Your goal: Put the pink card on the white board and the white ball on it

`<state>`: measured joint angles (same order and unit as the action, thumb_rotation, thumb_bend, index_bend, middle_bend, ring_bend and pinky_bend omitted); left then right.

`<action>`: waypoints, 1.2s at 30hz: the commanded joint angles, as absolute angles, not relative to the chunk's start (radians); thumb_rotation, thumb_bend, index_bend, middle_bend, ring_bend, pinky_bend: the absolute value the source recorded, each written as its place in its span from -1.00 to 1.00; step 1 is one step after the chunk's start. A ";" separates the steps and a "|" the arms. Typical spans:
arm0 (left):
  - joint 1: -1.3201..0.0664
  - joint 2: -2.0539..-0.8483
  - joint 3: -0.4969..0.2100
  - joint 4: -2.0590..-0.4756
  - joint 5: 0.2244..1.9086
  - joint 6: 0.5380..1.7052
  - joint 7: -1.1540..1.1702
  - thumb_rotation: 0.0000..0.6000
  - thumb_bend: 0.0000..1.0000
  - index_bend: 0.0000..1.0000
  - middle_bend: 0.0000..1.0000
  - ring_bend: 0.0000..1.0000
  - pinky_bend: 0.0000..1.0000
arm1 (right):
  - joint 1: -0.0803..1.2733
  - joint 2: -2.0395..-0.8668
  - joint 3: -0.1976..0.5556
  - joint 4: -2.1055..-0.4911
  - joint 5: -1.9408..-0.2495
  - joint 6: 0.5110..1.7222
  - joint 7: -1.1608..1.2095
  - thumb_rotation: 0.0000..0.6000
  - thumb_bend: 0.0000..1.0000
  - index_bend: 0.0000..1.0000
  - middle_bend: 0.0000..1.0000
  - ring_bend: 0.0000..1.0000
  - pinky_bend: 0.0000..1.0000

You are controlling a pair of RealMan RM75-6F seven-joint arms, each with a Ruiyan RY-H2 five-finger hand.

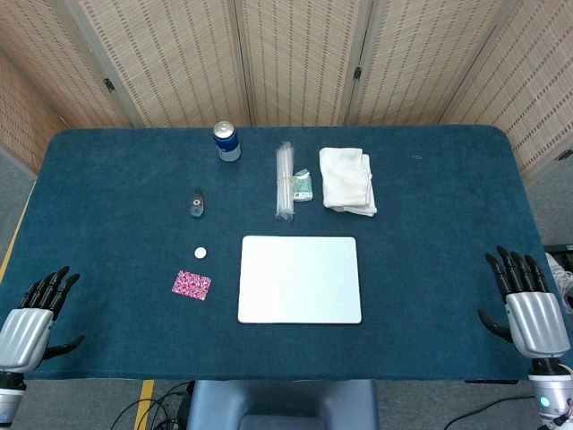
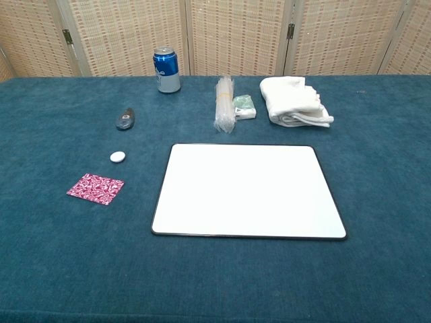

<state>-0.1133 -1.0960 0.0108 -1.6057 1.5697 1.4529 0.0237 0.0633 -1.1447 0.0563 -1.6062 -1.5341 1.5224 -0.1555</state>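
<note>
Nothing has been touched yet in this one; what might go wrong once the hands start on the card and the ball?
1. The pink card lies flat on the blue cloth, so the left hand may struggle to get fingers under an edge and may drag it instead.
2. The white ball is small and flat; it may slide off the card or the white board.
3. The dark oval object sits near the ball and might get knocked.

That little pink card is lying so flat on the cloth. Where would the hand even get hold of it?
Probably by an edge. The pink card lies flat on the blue tablecloth, so only its edges offer a pinch. The left hand is nearer; coming from above, it might press a fingertip to tip up the near-left edge.
</note>
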 commanded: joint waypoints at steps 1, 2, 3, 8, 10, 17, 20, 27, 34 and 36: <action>-0.113 -1.096 0.013 -1.605 1.571 1.451 0.021 1.00 -0.54 -1.00 -1.00 -1.00 -0.72 | 0.066 -1.146 0.056 -1.605 -1.532 1.515 -0.159 1.00 -0.71 -1.00 -1.00 -1.00 -1.00; -0.114 -1.095 0.014 -1.606 1.571 1.449 0.021 1.00 -0.54 -1.00 -1.00 -1.00 -0.72 | 0.068 -1.147 0.055 -1.605 -1.532 1.512 -0.161 1.00 -0.71 -1.00 -1.00 -1.00 -1.00; -0.114 -1.095 0.015 -1.606 1.572 1.448 0.020 1.00 -0.54 -1.00 -1.00 -1.00 -0.72 | 0.068 -1.146 0.054 -1.606 -1.533 1.509 -0.162 1.00 -0.71 -1.00 -1.00 -1.00 -1.00; -0.113 -1.089 0.032 -1.619 1.597 1.446 0.010 1.00 -0.54 -1.00 -1.00 -1.00 -0.71 | 0.070 -1.140 0.039 -1.613 -1.563 1.509 -0.153 1.00 -0.71 -1.00 -1.00 -1.00 -1.00; -0.117 -1.081 0.043 -1.626 1.612 1.436 -0.009 1.00 -0.54 -1.00 -1.00 -1.00 -0.68 | 0.065 -1.138 0.030 -1.615 -1.581 1.518 -0.148 1.00 -0.71 -1.00 -1.00 -1.00 -1.00; -0.218 -0.995 0.036 -1.671 1.588 1.267 -0.091 1.00 -0.55 -1.00 -0.13 -0.02 0.25 | 0.052 -1.145 0.023 -1.620 -1.587 1.532 -0.179 1.00 -0.71 -1.00 -1.00 -1.00 -1.00; -0.284 -0.971 0.025 -1.651 1.577 1.167 -0.257 1.00 -0.54 -0.98 0.80 0.85 0.97 | 0.051 -1.147 0.011 -1.622 -1.632 1.552 -0.188 1.00 -0.71 -1.00 -1.00 -1.00 -1.00; -0.371 -0.906 0.030 -1.759 1.655 1.084 -0.199 1.00 -0.54 -0.67 1.00 1.00 1.00 | 0.055 -1.143 -0.007 -1.613 -1.667 1.544 -0.170 1.00 -0.70 -1.00 -1.00 -1.00 -1.00; -0.490 -0.939 -0.021 -1.875 1.567 0.914 -0.070 1.00 -0.54 -0.40 1.00 1.00 1.00 | 0.049 -1.136 -0.019 -1.616 -1.692 1.557 -0.160 1.00 -0.70 -1.00 -1.00 -1.00 -1.00; -0.527 -0.969 -0.034 -1.869 1.532 0.862 -0.047 1.00 -0.55 -0.39 1.00 1.00 1.00 | 0.048 -1.136 -0.022 -1.613 -1.698 1.558 -0.158 1.00 -0.70 -1.00 -1.00 -1.00 -1.00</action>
<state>-0.4580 -0.9446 -0.0058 -1.8325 1.5804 0.9443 -0.0945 0.0483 -1.1360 -0.0213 -1.6129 -1.6973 1.5575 -0.1585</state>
